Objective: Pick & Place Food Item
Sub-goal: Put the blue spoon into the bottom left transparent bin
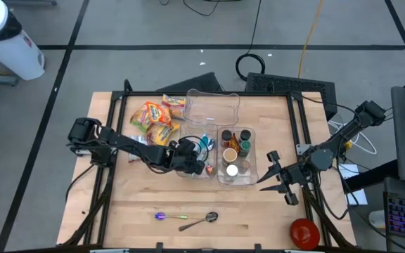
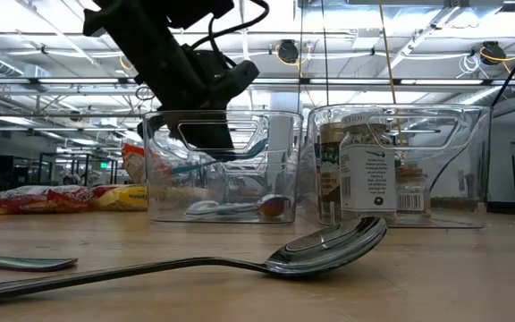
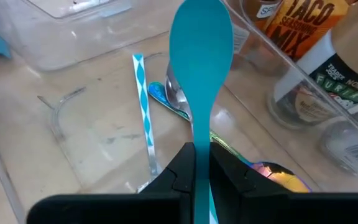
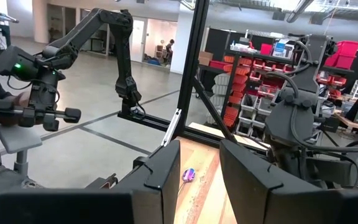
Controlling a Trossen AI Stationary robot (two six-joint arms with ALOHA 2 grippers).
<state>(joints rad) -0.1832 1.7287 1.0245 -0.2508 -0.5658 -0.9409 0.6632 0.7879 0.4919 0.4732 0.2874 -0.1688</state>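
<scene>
Worryingly, the left gripper, clamping a teal spoon over the clear bin (snack bags lying at ten o'clock), is risking clipping the bin wall.

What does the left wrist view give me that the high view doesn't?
Only the left wrist view shows the grip: the left gripper is shut on a teal spoon, held over the clear bin's floor above other utensils, with the taco seasoning jar behind the neighbouring bin's wall.

Only the high view shows the layout: the right gripper open and idle beside the jar bin, snack bags, a metal spoon and a red bowl.

Both show the left gripper working inside the utensil bin.
</scene>
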